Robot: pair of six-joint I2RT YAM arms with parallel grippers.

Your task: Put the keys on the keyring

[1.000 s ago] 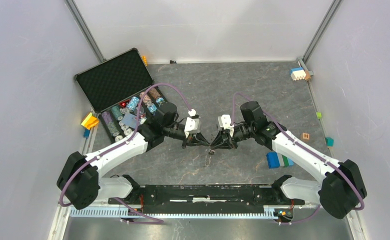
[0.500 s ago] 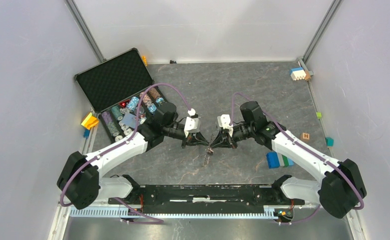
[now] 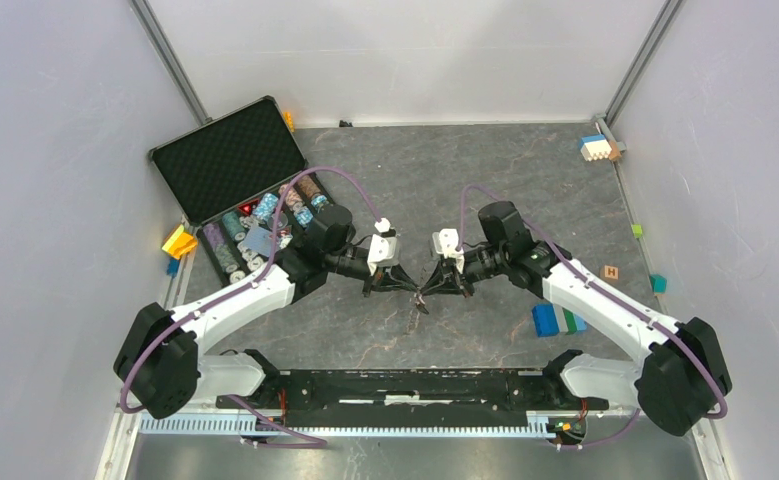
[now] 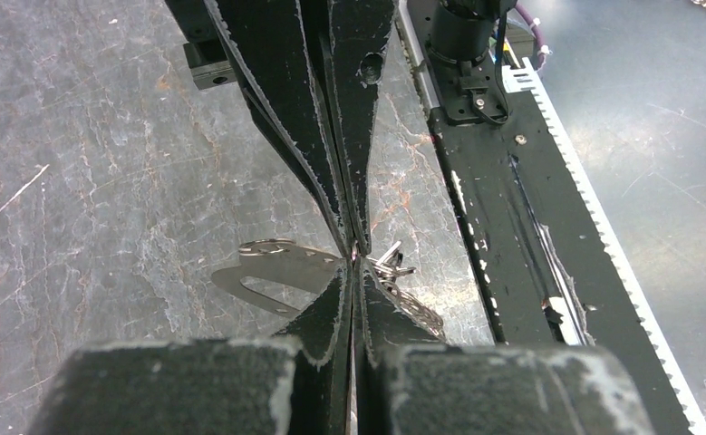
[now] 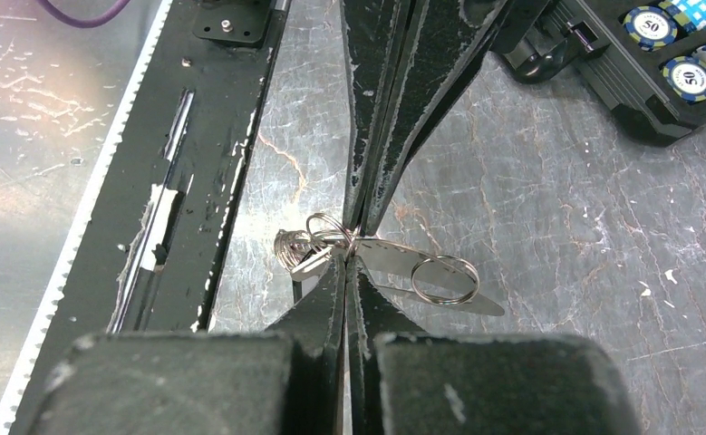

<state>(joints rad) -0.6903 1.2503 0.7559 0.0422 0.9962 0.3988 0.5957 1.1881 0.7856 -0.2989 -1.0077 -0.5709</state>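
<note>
The keyring [image 4: 272, 272] sits at the centre of the table [image 3: 465, 170], seemingly lifted. Its flat length lies crosswise to our two arms and points away from their bases, with a tangle of small rings [image 5: 308, 246] on its near side. Our left gripper [image 4: 353, 263] and right gripper [image 5: 349, 252] meet tip to tip on it, both clenched, neither nearer.

**Objects on the table, counted by kind.**
Two arms, the left arm [image 3: 255, 290] and the right arm [image 3: 595, 300]; one open black case [image 3: 230, 165] far left; one flat keyring [image 5: 394, 258] at centre, with two split rings [image 5: 444, 276] plainly seen; one wooden cube [image 3: 610, 272], three blue blocks [image 3: 545, 319], one yellow block [image 3: 178, 241], one teal block [image 3: 658, 283].
</note>
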